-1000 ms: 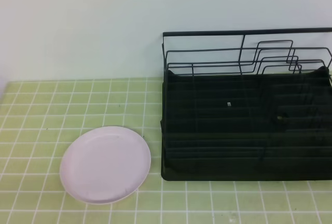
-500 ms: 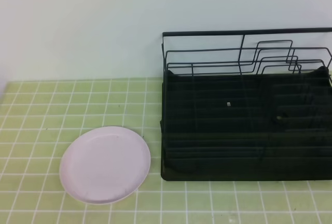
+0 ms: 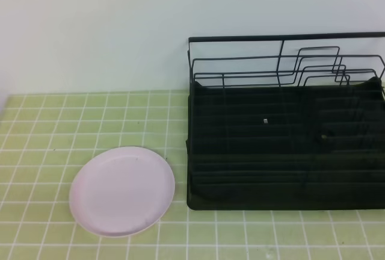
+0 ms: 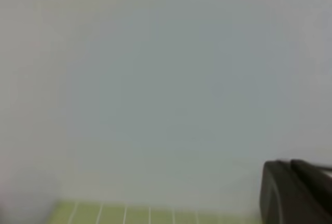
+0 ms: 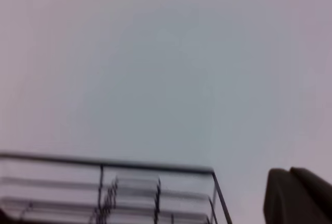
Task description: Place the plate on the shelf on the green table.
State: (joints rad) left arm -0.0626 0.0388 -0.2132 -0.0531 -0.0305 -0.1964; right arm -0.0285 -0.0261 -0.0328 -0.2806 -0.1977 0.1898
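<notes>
On green table point(image 3: 60, 115), plate point(image 3: 122, 191) beside shelf point(image 3: 283, 145) cropped at right, both arms' fingers open, barely visible.

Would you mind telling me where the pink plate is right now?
In the exterior high view, the plate lies flat on the green table, lower left, just left of the shelf and apart from it.

Only thing besides the main stuff is a plain pale wall point(image 3: 96, 31) filling everything from 9 o'clock round to 3, blurry and featureless in both wrist views too.
</notes>
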